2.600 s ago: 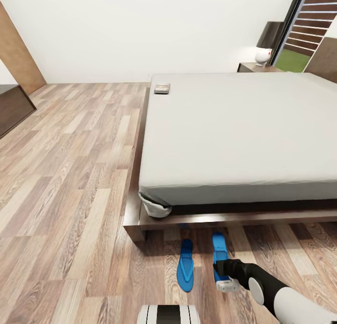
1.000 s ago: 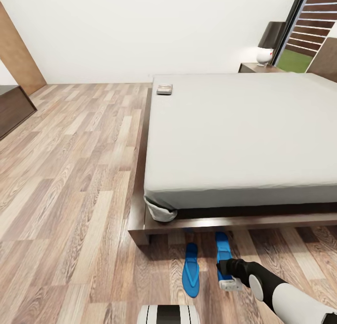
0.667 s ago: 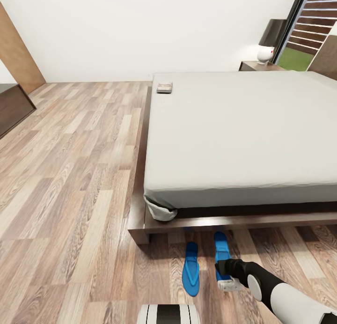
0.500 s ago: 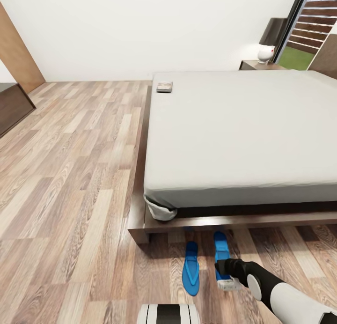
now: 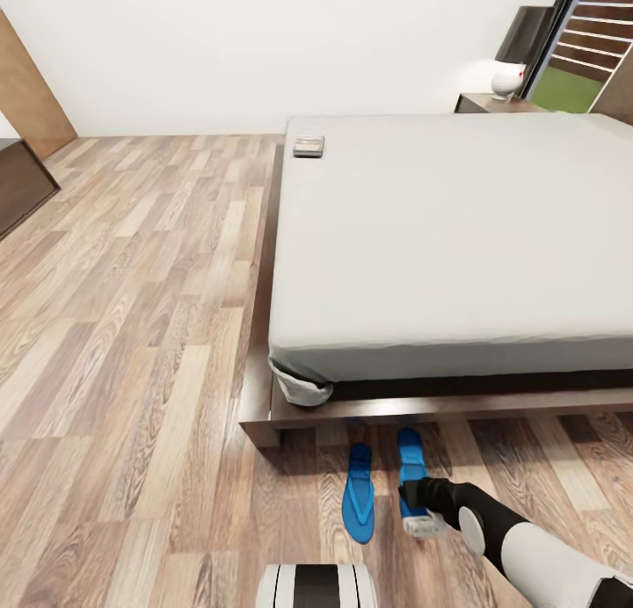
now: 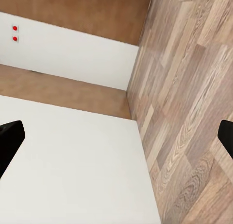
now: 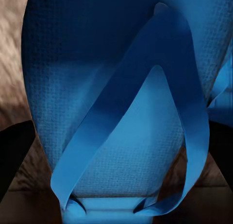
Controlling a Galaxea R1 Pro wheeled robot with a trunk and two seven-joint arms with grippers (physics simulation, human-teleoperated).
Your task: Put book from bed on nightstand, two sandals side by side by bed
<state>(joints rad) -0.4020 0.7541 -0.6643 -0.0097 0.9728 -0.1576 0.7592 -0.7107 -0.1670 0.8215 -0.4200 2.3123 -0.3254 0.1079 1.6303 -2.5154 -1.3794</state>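
Right wrist view, woven-textured blue sandal (image 7: 97,102), Y-strap (image 7: 160,112)

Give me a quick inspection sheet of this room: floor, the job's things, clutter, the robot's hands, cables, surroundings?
Surface: wood-plank floor, bare where visible.
Book: lying flat near a far corner of the bed.
Sandals: left sandal and right sandal lie roughly parallel on the floor beside the bed frame.
Nightstand: beyond the bed, with a lamp on it.
Clutter: nothing seen.
Right hand: down at the right sandal, fingers on either side of it; grip cannot be told.
Left hand: open, holding nothing.
Cables: nothing seen.
Surroundings: white wall, window.
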